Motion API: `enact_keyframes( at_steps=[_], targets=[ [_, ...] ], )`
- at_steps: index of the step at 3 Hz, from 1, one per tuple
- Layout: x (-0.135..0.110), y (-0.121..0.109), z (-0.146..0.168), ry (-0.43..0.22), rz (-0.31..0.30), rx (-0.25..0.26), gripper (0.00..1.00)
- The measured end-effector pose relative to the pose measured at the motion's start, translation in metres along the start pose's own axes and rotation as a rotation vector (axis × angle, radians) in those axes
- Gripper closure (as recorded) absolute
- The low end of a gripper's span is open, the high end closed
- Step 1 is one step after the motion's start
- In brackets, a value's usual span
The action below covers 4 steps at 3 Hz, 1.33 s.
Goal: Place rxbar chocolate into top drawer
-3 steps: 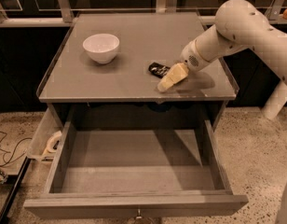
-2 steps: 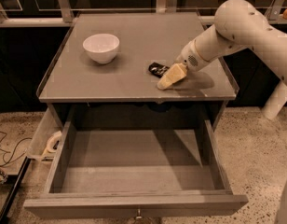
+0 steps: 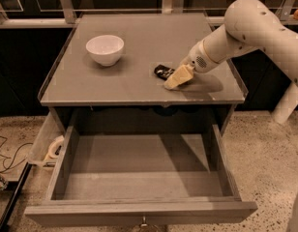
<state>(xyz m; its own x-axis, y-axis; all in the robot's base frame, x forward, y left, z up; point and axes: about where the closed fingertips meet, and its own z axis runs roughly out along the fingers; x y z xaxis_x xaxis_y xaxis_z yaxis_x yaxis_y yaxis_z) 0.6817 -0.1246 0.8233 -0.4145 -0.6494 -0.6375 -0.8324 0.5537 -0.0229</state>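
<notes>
**Change from earlier frames.** The gripper (image 3: 172,83) sits slightly farther toward the back of the cabinet top (image 3: 139,33) than a second ago. The rxbar chocolate (image 3: 163,71), the white bowl (image 3: 105,49) and the top drawer (image 3: 139,211) have not moved.

**Layout, left to right, referenced to the jaws.**
1. Far left of the jaws and below them, a pale side tray (image 3: 40,144) projects from the cabinet. It holds a roll of tape (image 3: 55,146).
2. Well left of the jaws and slightly behind, the bowl stands upright on the cabinet top. It is round, smooth and glossy white.
3. Just left of the jaws and a little behind lies the rxbar chocolate, a small flat rectangle in a glossy black wrapper with pale markings. It lies flat on the cabinet top, not in the drawer. Its right end meets the gripper in this view; actual contact cannot be confirmed.
4. The gripper is a tan, matte wedge angled down and to the left, low over the cabinet top near its front edge. Whether it is open or closed cannot be told.
5. Right of the jaws and above them, the arm (image 3: 250,28) is a thick, smooth, off-white tube with small dark specks.

**Drawer.** Below and in front of the jaws, the top drawer stands pulled fully out. It is a wide, shallow box of matte grey wood with a flat front panel and a small metal knob (image 3: 143,222). The floor beneath is speckled stone.
</notes>
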Motion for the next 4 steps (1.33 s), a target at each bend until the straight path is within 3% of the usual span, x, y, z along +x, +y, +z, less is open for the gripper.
enact_keyframes(
  at_steps=[1,2,4],
  targets=[
    [0.0,0.0,0.0,0.0,0.0,0.0,0.89],
    [0.0,0.0001,0.0001,0.0,0.0,0.0,1.0],
    [-0.006,-0.0002,-0.0071,0.0,0.0,0.0,1.0]
  ],
)
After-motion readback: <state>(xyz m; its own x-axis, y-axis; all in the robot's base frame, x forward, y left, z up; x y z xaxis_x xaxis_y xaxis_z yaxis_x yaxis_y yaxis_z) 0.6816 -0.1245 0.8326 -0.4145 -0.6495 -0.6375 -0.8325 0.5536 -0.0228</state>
